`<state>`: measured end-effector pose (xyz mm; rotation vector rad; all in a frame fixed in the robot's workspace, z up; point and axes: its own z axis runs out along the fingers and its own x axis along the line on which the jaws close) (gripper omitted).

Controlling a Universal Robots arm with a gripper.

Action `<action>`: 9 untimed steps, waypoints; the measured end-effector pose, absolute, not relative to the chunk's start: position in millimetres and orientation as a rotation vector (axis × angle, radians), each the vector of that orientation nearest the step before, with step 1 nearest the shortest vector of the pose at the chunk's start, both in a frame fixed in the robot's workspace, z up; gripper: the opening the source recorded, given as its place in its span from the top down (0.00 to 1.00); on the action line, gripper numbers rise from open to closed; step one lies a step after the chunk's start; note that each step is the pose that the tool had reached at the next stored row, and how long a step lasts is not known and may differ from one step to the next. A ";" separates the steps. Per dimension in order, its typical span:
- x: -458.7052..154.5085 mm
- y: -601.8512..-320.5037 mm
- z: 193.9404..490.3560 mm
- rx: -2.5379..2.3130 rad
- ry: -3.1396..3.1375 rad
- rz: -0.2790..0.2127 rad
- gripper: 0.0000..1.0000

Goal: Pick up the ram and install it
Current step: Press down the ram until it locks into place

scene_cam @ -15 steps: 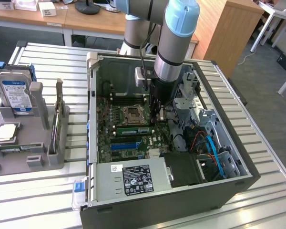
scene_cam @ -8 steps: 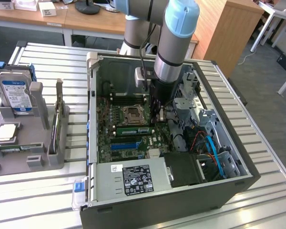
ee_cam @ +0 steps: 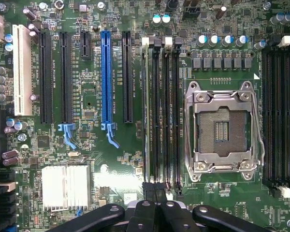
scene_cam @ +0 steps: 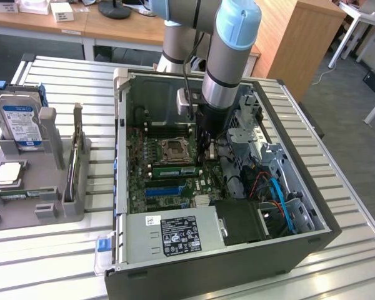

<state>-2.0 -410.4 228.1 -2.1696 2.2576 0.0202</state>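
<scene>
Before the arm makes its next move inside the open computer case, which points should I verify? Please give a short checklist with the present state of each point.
1. The hand is over the memory slots beside the CPU socket: ok.
2. The hand is shut: ok.
3. The ram stands in a slot next to the socket: ok.
4. The ram is pressed fully into its slot: cannot tell.
5. The hand is free of the ram: cannot tell.
6. The blue cables lie away from the slots, on the exterior view's right: ok.
</scene>
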 end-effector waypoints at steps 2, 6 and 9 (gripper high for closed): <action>-2.0 -410.4 227.7 -2.170 2.258 0.020 0.89; -2.0 -410.4 227.7 -2.170 2.258 0.020 0.89; -2.0 -410.4 226.4 -2.170 2.258 0.020 0.89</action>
